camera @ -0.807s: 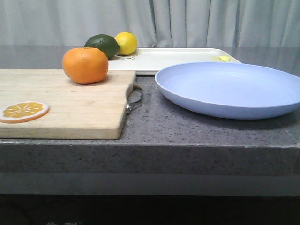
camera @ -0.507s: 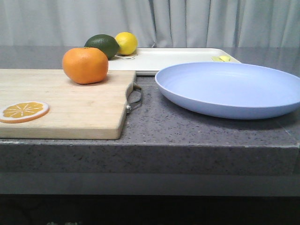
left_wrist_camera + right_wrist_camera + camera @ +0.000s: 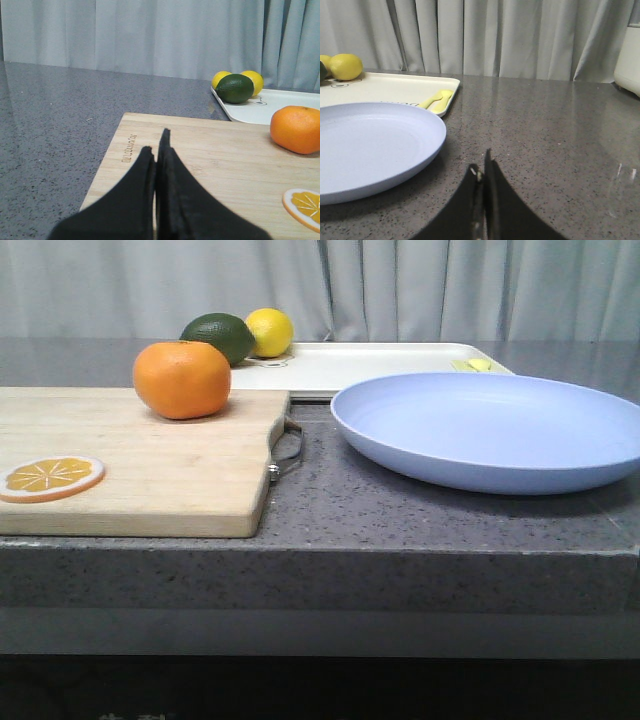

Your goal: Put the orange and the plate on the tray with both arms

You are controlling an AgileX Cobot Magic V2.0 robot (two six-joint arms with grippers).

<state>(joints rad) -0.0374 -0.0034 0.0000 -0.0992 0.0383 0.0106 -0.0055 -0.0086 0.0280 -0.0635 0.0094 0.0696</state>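
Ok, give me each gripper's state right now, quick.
Left gripper: closed, empty, above the cutting board.
Right gripper: closed, empty, beside the plate.

Left gripper (image 3: 159,145): black fingers pressed together, tips touching, nothing btwn them; held low, pointing fwd, roughly level. Right gripper (image 3: 483,167): same, fingers closed tip to tip, empty, low and level, pointing fwd. Neither arm visible in front view; seen only via wrist cams.
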